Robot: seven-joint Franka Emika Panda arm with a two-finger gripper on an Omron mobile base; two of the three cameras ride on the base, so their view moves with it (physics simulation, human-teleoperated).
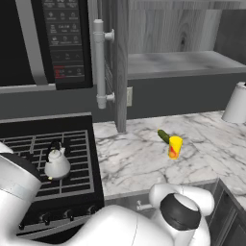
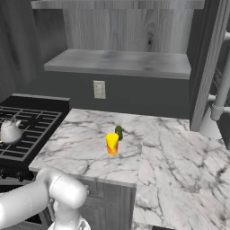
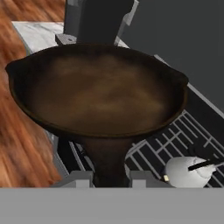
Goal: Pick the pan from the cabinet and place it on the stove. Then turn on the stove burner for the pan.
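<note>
In the hand view the round dark-brown pan [image 3: 100, 92] is close to the camera and very large. My gripper [image 3: 109, 178] is shut on its handle, which runs down between the two fingertips [image 3: 75, 178]. Beyond the pan's lower right edge lie the stove grates [image 3: 153, 146] and a small white kettle [image 3: 186, 172]. The black stove [image 1: 29, 144] sits at the left of the left base view, with knobs [image 1: 67, 214] along its front. The grey wood-grain cabinet [image 1: 182, 62] stands open above the counter, its door handle [image 1: 99, 62] a pale bar.
The kettle [image 1: 57, 163] stands on the stove's grates. A yellow cup with a green thing [image 1: 174, 145] sits on the marble counter [image 1: 134, 163]. A black microwave [image 1: 62, 43] hangs above the stove. A white object [image 1: 236, 103] stands at the counter's far right. Wooden floor [image 3: 17, 148] shows left of the pan.
</note>
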